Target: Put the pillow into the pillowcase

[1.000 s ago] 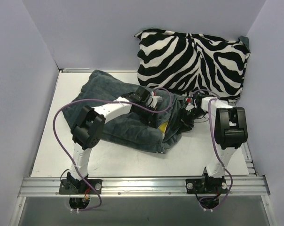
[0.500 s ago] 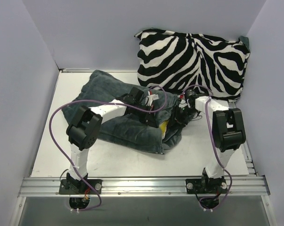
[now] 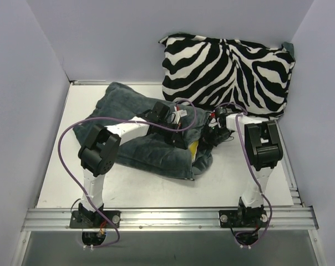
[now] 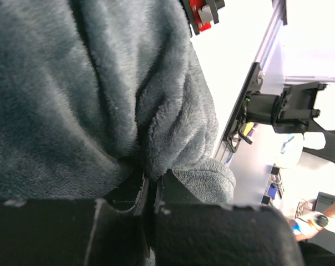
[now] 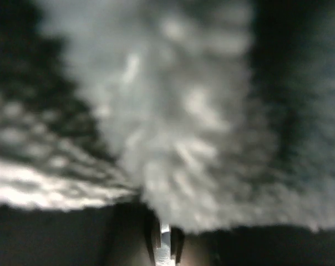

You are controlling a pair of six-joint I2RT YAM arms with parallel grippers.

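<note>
The pillowcase [image 3: 140, 133] lies crumpled mid-table, grey-teal plush side up. Only a small yellow sliver of the pillow [image 3: 193, 149] shows at the case's right opening; the rest is hidden inside. My left gripper [image 3: 181, 138] sits at that opening, shut on a fold of the plush pillowcase [image 4: 117, 100]. My right gripper [image 3: 212, 136] is at the case's right edge, shut on the pillowcase fabric [image 5: 189, 122], which fills its blurred wrist view.
A plump zebra-print cushion [image 3: 228, 69] with a teal corner leans on the back wall, just behind the right arm. Purple walls close the left, back and right sides. A metal rail [image 3: 167, 217] runs along the near edge.
My right gripper has pushed left and slightly back, bunching the case's right edge inward. The left arm's elbow shifted left; its gripper stays at the opening.
</note>
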